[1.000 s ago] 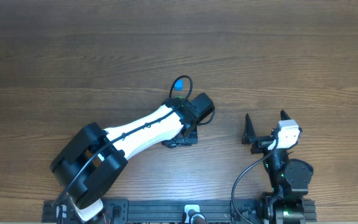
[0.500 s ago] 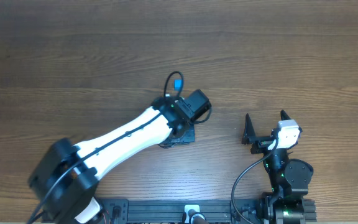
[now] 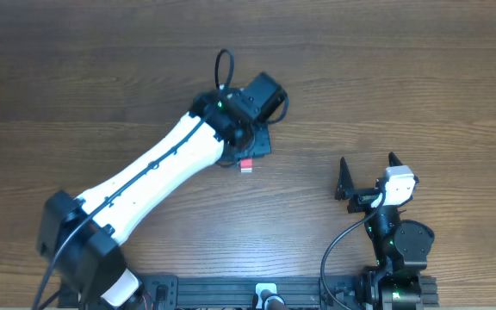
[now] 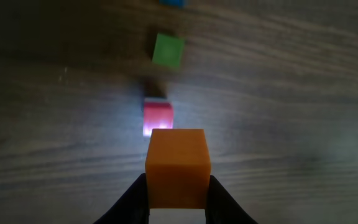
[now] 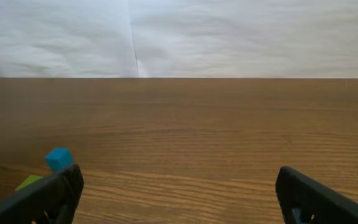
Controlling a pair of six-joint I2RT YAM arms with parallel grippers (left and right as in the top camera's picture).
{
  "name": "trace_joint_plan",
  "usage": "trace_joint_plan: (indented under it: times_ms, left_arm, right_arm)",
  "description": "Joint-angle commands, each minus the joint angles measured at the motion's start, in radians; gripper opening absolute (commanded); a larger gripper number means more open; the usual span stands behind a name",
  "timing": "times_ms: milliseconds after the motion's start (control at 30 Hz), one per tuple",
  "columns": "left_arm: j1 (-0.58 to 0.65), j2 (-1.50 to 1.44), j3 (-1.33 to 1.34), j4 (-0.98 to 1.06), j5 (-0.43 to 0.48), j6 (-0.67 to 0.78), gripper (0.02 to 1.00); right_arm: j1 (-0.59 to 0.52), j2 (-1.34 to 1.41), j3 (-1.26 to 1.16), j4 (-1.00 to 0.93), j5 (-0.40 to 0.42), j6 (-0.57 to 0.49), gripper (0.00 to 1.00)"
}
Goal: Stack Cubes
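As left hand (image 4: 178, 190) grips, orange cube (image 4: 178, 163), smooth-faced.

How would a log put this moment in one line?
left fingers: shut on orange cube | nearby: red cube, green cube on table | right fingers: open, empty

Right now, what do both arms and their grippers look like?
The left arm has a long white link with a black line along it, black joints and a looped black cable at the wrist. The right arm is black with a white wrist block and a black lead curving to its base. The left gripper and right gripper have black fingers.
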Motion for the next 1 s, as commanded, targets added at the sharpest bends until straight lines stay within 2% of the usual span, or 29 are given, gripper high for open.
trace_joint_plan:
  times_ms: [33,1000]
  left_arm:
    - [0.016,0.079,0.016,-0.013,0.029,0.042,0.169]
    - [-0.009,0.159,0.003,-0.011,0.025,0.067,0.165]
  right_arm:
    - [-0.005,-0.005,-0.005,-0.004,-0.004,-0.008,0.993]
    - [-0.005,-0.005,-0.005,-0.004,-0.004,-0.008,0.993]
